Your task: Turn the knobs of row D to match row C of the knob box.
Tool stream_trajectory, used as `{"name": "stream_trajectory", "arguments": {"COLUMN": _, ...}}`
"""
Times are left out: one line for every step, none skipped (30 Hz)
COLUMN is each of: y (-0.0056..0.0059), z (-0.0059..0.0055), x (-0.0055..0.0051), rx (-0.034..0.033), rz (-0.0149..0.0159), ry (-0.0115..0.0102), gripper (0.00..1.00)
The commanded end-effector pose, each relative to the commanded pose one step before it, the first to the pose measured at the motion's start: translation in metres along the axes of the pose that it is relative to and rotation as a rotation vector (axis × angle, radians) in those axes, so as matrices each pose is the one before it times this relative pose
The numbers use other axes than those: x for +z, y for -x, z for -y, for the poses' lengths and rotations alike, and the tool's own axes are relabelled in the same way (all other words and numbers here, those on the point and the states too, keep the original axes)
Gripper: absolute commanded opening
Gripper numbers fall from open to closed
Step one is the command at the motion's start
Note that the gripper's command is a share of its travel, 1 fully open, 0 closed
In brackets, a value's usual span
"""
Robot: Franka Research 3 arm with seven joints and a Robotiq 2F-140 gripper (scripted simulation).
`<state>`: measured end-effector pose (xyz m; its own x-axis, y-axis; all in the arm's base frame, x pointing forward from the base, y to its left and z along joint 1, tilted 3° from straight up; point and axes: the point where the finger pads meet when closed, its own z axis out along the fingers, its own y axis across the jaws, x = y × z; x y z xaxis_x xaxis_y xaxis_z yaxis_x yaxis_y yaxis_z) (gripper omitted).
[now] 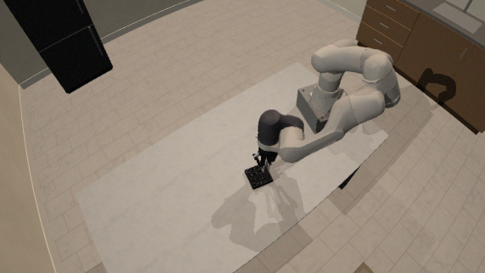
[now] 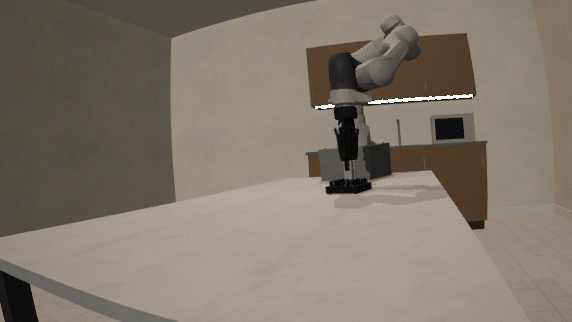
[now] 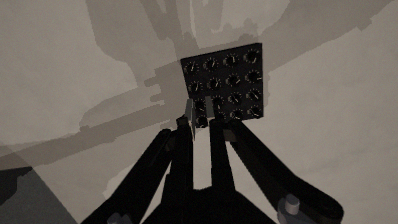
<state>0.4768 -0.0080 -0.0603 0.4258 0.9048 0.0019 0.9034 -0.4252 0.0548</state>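
Observation:
The black knob box lies flat on the table, with four rows of dark knobs facing up. White lines and marks show on them in the wrist view, but names and the socket cannot be made out, so I cannot tell the rows apart. My gripper points down over the box's edge nearest the arm. Its fingers are slightly apart, with a narrow gap and nothing visibly gripped. In the wrist view a knob shows between the fingertips; whether they reach down around it is unclear. The fingers partly hide nearby knobs.
The pale table bears the box and the arm's base behind it. The arm's shadow falls across the table around the box. The table's long edge runs beyond the shadow in the top view.

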Motion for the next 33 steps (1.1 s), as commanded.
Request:
{"name": "stream_trajectory", "arguments": {"y": -0.00014, "z": -0.00005, "x": 0.00024, "rx": 0.00433, "rz": 0.00192, "ry": -0.00046, "gripper": 0.12}}
{"name": "stream_trajectory", "arguments": {"y": 0.00000, "z": 0.00000, "x": 0.00000, "rx": 0.00000, "rz": 0.00000, "ry": 0.00000, "gripper": 0.12}}
{"name": "stream_trajectory", "arguments": {"y": 0.00000, "z": 0.00000, "x": 0.00000, "rx": 0.00000, "rz": 0.00000, "ry": 0.00000, "gripper": 0.12}}
{"name": "stream_trajectory", "arguments": {"y": 0.00000, "z": 0.00000, "x": 0.00000, "rx": 0.00000, "rz": 0.00000, "ry": 0.00000, "gripper": 0.12}}
{"name": "stream_trajectory", "arguments": {"y": 0.00000, "z": 0.00000, "x": 0.00000, "rx": 0.00000, "rz": 0.00000, "ry": 0.00000, "gripper": 0.12}}
{"name": "stream_trajectory", "arguments": {"y": 0.00000, "z": 0.00000, "x": 0.00000, "rx": 0.00000, "rz": 0.00000, "ry": 0.00000, "gripper": 0.12}}
{"name": "stream_trajectory", "arguments": {"y": 0.00000, "z": 0.00000, "x": 0.00000, "rx": 0.00000, "rz": 0.00000, "ry": 0.00000, "gripper": 0.12}}
{"name": "stream_trajectory", "arguments": {"y": 0.00000, "z": 0.00000, "x": 0.00000, "rx": 0.00000, "rz": 0.00000, "ry": 0.00000, "gripper": 0.12}}
{"name": "stream_trajectory", "arguments": {"y": 0.00000, "z": 0.00000, "x": 0.00000, "rx": 0.00000, "rz": 0.00000, "ry": 0.00000, "gripper": 0.12}}
{"name": "stream_trajectory", "arguments": {"y": 0.00000, "z": 0.00000, "x": 0.00000, "rx": 0.00000, "rz": 0.00000, "ry": 0.00000, "gripper": 0.12}}
{"name": "stream_trajectory", "arguments": {"y": 0.00000, "z": 0.00000, "x": 0.00000, "rx": 0.00000, "rz": 0.00000, "ry": 0.00000, "gripper": 0.12}}
{"name": "stream_trajectory", "arguments": {"y": 0.00000, "z": 0.00000, "x": 0.00000, "rx": 0.00000, "rz": 0.00000, "ry": 0.00000, "gripper": 0.12}}
{"name": "stream_trajectory", "arguments": {"y": 0.00000, "z": 0.00000, "x": 0.00000, "rx": 0.00000, "rz": 0.00000, "ry": 0.00000, "gripper": 0.12}}
{"name": "stream_trajectory", "arguments": {"y": 0.00000, "z": 0.00000, "x": -0.00003, "rx": 0.00000, "rz": 0.00000, "ry": 0.00000, "gripper": 0.12}}
{"name": "stream_trajectory", "arguments": {"y": 0.00000, "z": 0.00000, "x": -0.00018, "rx": 0.00000, "rz": 0.00000, "ry": 0.00000, "gripper": 0.12}}
{"name": "stream_trajectory", "arguments": {"y": 0.00000, "z": 0.00000, "x": -0.00045, "rx": 0.00000, "rz": 0.00000, "ry": 0.00001, "gripper": 0.12}}
{"name": "stream_trajectory", "arguments": {"y": 0.00000, "z": 0.00000, "x": -0.00079, "rx": 0.00000, "rz": 0.00000, "ry": 0.00001, "gripper": 0.12}}
{"name": "stream_trajectory", "arguments": {"y": 0.00000, "z": 0.00000, "x": 0.00000, "rx": 0.00000, "rz": 0.00000, "ry": 0.00000, "gripper": 0.12}}
{"name": "stream_trajectory", "arguments": {"y": 0.00000, "z": 0.00000, "x": 0.00000, "rx": 0.00000, "rz": 0.00000, "ry": 0.00000, "gripper": 0.12}}
{"name": "stream_trajectory", "arguments": {"y": 0.00000, "z": 0.00000, "x": -0.00118, "rx": 0.00000, "rz": 0.00000, "ry": 0.00000, "gripper": 0.12}}
{"name": "stream_trajectory", "arguments": {"y": 0.00000, "z": 0.00001, "x": -0.00157, "rx": 0.00001, "rz": 0.00000, "ry": -0.00001, "gripper": 0.12}}
{"name": "stream_trajectory", "arguments": {"y": 0.00000, "z": -0.00001, "x": -0.00195, "rx": -0.00001, "rz": 0.00000, "ry": 0.00001, "gripper": 0.12}}
{"name": "stream_trajectory", "arguments": {"y": 0.00000, "z": 0.00000, "x": -0.00229, "rx": 0.00000, "rz": 0.00000, "ry": 0.00000, "gripper": 0.12}}
{"name": "stream_trajectory", "arguments": {"y": 0.00000, "z": 0.00000, "x": -0.00257, "rx": 0.00000, "rz": 0.00000, "ry": 0.00000, "gripper": 0.12}}
{"name": "stream_trajectory", "arguments": {"y": 0.00000, "z": 0.00001, "x": -0.00278, "rx": 0.00001, "rz": 0.00000, "ry": -0.00001, "gripper": 0.12}}
{"name": "stream_trajectory", "arguments": {"y": 0.00000, "z": -0.00001, "x": -0.00291, "rx": -0.00001, "rz": 0.00000, "ry": 0.00001, "gripper": 0.12}}
{"name": "stream_trajectory", "arguments": {"y": 0.00000, "z": 0.00001, "x": -0.00296, "rx": 0.00001, "rz": 0.00000, "ry": -0.00001, "gripper": 0.12}}
{"name": "stream_trajectory", "arguments": {"y": 0.00000, "z": 0.00000, "x": -0.00293, "rx": 0.00000, "rz": 0.00000, "ry": 0.00001, "gripper": 0.12}}
{"name": "stream_trajectory", "arguments": {"y": 0.00000, "z": 0.00000, "x": -0.00282, "rx": 0.00000, "rz": 0.00000, "ry": 0.00000, "gripper": 0.12}}
{"name": "stream_trajectory", "arguments": {"y": 0.00000, "z": 0.00001, "x": -0.00264, "rx": 0.00001, "rz": 0.00000, "ry": -0.00001, "gripper": 0.12}}
{"name": "stream_trajectory", "arguments": {"y": 0.00000, "z": -0.00001, "x": -0.00239, "rx": -0.00001, "rz": 0.00000, "ry": 0.00001, "gripper": 0.12}}
{"name": "stream_trajectory", "arguments": {"y": 0.00000, "z": 0.00001, "x": -0.00210, "rx": 0.00001, "rz": 0.00000, "ry": -0.00001, "gripper": 0.12}}
{"name": "stream_trajectory", "arguments": {"y": 0.00000, "z": 0.00000, "x": -0.00176, "rx": 0.00000, "rz": 0.00000, "ry": 0.00000, "gripper": 0.12}}
